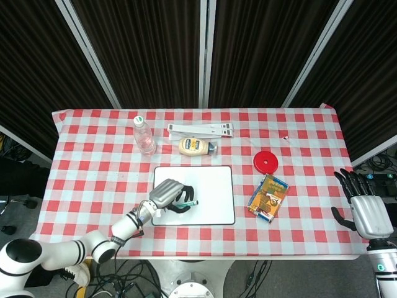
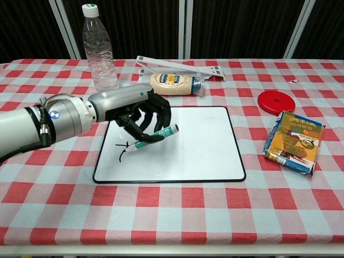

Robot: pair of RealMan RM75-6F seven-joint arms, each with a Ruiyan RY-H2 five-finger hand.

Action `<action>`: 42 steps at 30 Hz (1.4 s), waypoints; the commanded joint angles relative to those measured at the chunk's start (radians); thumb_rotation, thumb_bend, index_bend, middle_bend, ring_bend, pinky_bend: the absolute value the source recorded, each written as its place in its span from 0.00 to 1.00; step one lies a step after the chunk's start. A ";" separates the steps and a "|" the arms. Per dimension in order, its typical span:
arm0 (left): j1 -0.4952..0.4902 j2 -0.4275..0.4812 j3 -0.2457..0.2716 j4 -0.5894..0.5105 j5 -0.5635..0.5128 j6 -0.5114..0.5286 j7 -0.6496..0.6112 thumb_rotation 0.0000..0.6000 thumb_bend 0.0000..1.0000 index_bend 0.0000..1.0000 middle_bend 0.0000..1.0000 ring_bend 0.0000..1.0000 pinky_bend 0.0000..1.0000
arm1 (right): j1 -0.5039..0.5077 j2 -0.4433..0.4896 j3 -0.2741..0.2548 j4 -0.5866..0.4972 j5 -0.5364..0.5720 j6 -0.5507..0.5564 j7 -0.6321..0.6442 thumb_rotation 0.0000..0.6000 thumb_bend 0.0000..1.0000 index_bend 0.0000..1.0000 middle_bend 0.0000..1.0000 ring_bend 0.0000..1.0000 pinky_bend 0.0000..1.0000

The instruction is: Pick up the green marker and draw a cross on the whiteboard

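My left hand holds the green marker over the left part of the whiteboard. The marker slants down to the left, its tip near a small dark cross mark on the board. The fingers curl around the marker's barrel. My right hand hangs off the table's right edge in the head view, fingers apart and holding nothing; the chest view does not show it.
A water bottle stands at the back left. A mayonnaise bottle lies behind the board, with a white rack further back. A red lid and a snack packet lie to the right.
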 commanded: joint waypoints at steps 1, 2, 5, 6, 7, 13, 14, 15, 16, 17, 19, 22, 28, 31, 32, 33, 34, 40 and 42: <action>-0.007 0.000 -0.013 0.016 -0.009 -0.009 -0.010 1.00 0.41 0.57 0.59 0.63 0.91 | -0.002 0.002 0.000 -0.002 0.003 0.001 -0.002 1.00 0.27 0.00 0.04 0.00 0.00; -0.007 0.000 -0.014 0.022 -0.011 -0.010 -0.010 1.00 0.41 0.57 0.59 0.63 0.92 | -0.002 0.002 0.000 -0.003 0.004 0.001 -0.003 1.00 0.27 0.00 0.04 0.00 0.00; -0.004 0.006 -0.014 0.042 -0.009 -0.004 0.006 1.00 0.41 0.57 0.59 0.63 0.91 | -0.003 0.002 0.000 -0.004 0.007 -0.001 -0.004 1.00 0.27 0.00 0.04 0.00 0.00; -0.001 0.011 -0.013 0.050 -0.007 0.003 0.019 1.00 0.41 0.57 0.59 0.63 0.91 | -0.003 0.003 0.000 -0.004 0.007 -0.002 -0.004 1.00 0.27 0.00 0.04 0.00 0.00; 0.004 0.021 -0.010 0.063 -0.005 0.014 0.047 1.00 0.41 0.57 0.59 0.62 0.91 | -0.002 0.003 0.000 -0.004 0.009 -0.003 -0.003 1.00 0.27 0.00 0.04 0.00 0.00; 0.025 0.129 0.019 0.063 -0.062 -0.030 0.285 1.00 0.41 0.57 0.58 0.61 0.88 | 0.001 0.001 0.000 -0.001 0.008 -0.009 -0.003 1.00 0.27 0.00 0.04 0.00 0.00; 0.027 0.144 0.023 0.054 -0.076 -0.039 0.328 1.00 0.41 0.56 0.58 0.61 0.88 | 0.003 -0.001 0.000 0.000 0.007 -0.011 -0.003 1.00 0.27 0.00 0.04 0.00 0.00; 0.030 0.163 0.028 0.040 -0.096 -0.051 0.382 1.00 0.41 0.56 0.58 0.61 0.88 | 0.004 -0.003 0.000 0.001 0.007 -0.013 -0.002 1.00 0.27 0.00 0.04 0.00 0.00; 0.032 0.174 0.032 0.031 -0.111 -0.060 0.422 1.00 0.41 0.56 0.58 0.61 0.88 | 0.006 -0.006 0.000 0.002 0.006 -0.015 -0.001 1.00 0.27 0.00 0.04 0.00 0.00; 0.033 0.183 0.035 0.024 -0.126 -0.067 0.463 1.00 0.41 0.56 0.57 0.61 0.88 | 0.007 -0.007 0.000 0.003 0.005 -0.016 0.000 1.00 0.27 0.00 0.04 0.00 0.00; 0.037 0.193 0.040 0.014 -0.163 -0.078 0.544 1.00 0.41 0.56 0.57 0.61 0.88 | 0.008 -0.010 -0.001 0.004 0.002 -0.016 0.000 1.00 0.27 0.00 0.04 0.00 0.00; 0.041 0.195 0.036 -0.001 -0.227 -0.098 0.609 1.00 0.41 0.55 0.55 0.60 0.87 | 0.006 -0.009 -0.001 0.003 0.002 -0.012 -0.002 1.00 0.27 0.00 0.04 0.00 0.00; 0.043 0.199 0.025 -0.051 -0.338 -0.108 0.700 1.00 0.34 0.26 0.36 0.46 0.79 | 0.001 -0.007 -0.002 -0.003 0.004 -0.004 -0.008 1.00 0.27 0.00 0.04 0.00 0.00; 0.074 0.211 0.013 -0.098 -0.362 -0.033 0.719 1.00 0.31 0.14 0.22 0.33 0.67 | -0.002 -0.004 -0.002 -0.005 0.007 -0.002 -0.008 1.00 0.27 0.00 0.04 0.00 0.00; 0.088 0.223 0.009 -0.121 -0.364 -0.004 0.714 1.00 0.31 0.13 0.19 0.30 0.63 | -0.004 -0.002 -0.001 -0.006 0.007 0.001 -0.009 1.00 0.27 0.00 0.04 0.00 0.00; 0.107 0.237 0.005 -0.146 -0.360 0.031 0.702 1.00 0.30 0.13 0.18 0.27 0.60 | -0.006 0.000 -0.001 -0.007 0.008 0.004 -0.009 1.00 0.27 0.00 0.04 0.00 0.00; 0.137 0.260 0.003 -0.179 -0.343 0.085 0.681 1.00 0.30 0.13 0.17 0.27 0.58 | -0.010 0.002 -0.001 -0.007 0.010 0.009 -0.008 1.00 0.27 0.00 0.04 0.00 0.00; 0.313 0.407 0.023 -0.270 -0.244 0.321 0.486 1.00 0.27 0.13 0.17 0.26 0.53 | -0.025 0.008 0.001 -0.005 0.023 0.023 -0.002 1.00 0.27 0.00 0.04 0.00 0.00; 0.364 0.453 0.042 -0.282 -0.230 0.361 0.433 1.00 0.27 0.14 0.17 0.26 0.50 | -0.026 0.005 0.000 -0.002 0.024 0.024 0.002 1.00 0.27 0.00 0.04 0.00 0.00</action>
